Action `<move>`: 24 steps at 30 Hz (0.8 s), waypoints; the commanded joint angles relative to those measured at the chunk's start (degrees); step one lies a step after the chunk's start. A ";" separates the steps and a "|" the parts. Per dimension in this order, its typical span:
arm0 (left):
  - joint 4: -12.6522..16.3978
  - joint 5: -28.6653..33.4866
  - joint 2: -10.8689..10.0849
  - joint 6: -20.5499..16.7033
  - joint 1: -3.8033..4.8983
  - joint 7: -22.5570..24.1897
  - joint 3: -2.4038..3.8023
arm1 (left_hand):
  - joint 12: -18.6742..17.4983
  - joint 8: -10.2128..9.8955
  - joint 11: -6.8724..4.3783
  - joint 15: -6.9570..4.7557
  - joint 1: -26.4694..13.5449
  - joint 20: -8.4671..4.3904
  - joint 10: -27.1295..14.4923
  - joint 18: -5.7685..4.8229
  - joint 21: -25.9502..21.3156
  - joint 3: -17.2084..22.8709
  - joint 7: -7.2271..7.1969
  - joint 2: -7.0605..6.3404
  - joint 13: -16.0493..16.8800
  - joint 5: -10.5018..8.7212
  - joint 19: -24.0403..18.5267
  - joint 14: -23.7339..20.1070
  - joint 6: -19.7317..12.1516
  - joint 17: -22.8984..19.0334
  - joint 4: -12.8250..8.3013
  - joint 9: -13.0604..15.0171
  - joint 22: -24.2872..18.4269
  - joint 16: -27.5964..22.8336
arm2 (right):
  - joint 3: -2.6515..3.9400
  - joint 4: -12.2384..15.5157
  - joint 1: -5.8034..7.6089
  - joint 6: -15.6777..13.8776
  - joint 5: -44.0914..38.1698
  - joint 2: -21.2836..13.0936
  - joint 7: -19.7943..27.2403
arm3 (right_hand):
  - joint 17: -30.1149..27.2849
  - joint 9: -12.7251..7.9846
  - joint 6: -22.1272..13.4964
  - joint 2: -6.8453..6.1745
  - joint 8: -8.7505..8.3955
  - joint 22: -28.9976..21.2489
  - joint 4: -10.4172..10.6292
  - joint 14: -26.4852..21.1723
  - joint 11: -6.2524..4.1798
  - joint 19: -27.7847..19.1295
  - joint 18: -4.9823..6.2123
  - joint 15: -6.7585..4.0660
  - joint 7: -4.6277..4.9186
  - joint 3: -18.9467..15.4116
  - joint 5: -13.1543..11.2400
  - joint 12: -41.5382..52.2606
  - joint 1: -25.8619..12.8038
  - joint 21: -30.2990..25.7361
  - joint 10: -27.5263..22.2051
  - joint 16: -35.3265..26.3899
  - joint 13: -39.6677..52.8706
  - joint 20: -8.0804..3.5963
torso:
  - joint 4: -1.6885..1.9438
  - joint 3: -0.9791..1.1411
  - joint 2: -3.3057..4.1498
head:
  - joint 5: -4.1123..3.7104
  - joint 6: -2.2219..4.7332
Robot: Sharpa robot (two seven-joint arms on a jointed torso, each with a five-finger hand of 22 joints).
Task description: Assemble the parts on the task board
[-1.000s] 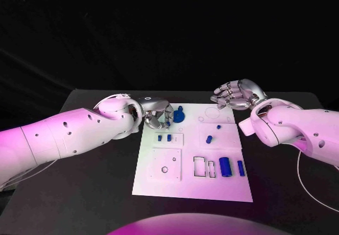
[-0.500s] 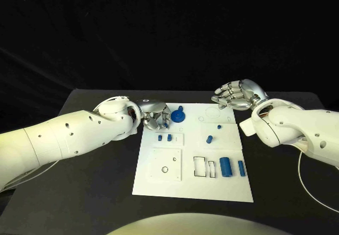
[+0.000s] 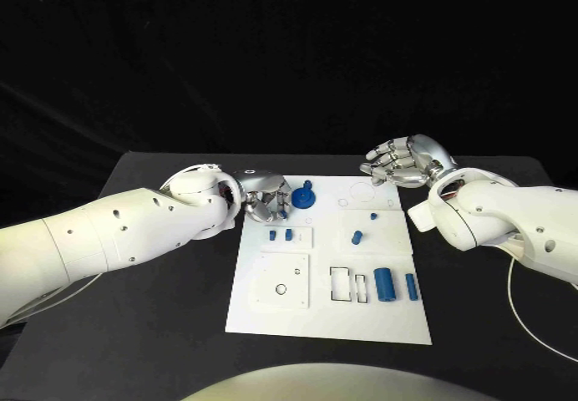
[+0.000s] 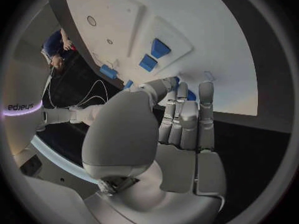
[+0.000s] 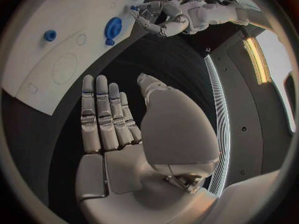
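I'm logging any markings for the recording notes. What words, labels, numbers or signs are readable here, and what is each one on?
"sharpa", seen upside down and bent, on the robot's white body at the rim of the left wrist view.
No readable text on the task board, the blue parts or either robot hand.

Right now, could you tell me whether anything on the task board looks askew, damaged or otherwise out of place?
Nothing stands out. The task board lies flat and whole on the table, the small blue parts sit tidily on it, and the blue gear rests by the left hand. The right hand hovers open, holding nothing.
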 commanded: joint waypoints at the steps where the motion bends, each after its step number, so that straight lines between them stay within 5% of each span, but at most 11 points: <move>1: 0.08 0.40 0.23 1.57 -0.09 0.23 -0.12 | -0.02 -0.24 -0.15 -0.06 -0.69 -0.02 0.41 0.82 0.20 -0.06 -0.02 0.10 0.06 -0.07 -0.50 0.19 0.51 0.08 -0.29 0.10 0.05 0.19 | 0.00 0.01 -0.02 0.51 -0.28 0.02 0.54 | -0.06 -0.05 -0.30 0.38 0.10 -0.06 -0.01 0.44 0.31 0.34 0.69 0.11 1.39 -0.24 0.00 0.24 -0.17 -0.25 0.01 -0.40 -0.06 0.21 | 0.02 -0.03 -0.03 | 0.05 -0.07; 24: 0.17 0.36 0.21 2.19 -0.08 0.71 -0.42 | -0.07 -0.26 -0.24 -0.13 -0.79 0.02 0.74 0.82 0.23 -0.05 -0.09 0.24 0.11 -0.08 -0.55 0.24 0.86 0.00 -0.38 0.19 0.08 0.20 | 0.00 -0.05 -0.02 0.50 -0.28 0.08 0.55 | -0.13 -0.15 -0.33 0.45 0.20 -0.32 -0.01 0.54 0.31 0.44 0.69 0.11 1.39 -0.26 0.00 0.34 -0.21 -0.33 0.02 -0.57 -0.40 0.21 | 0.04 0.00 0.01 | 0.13 -0.09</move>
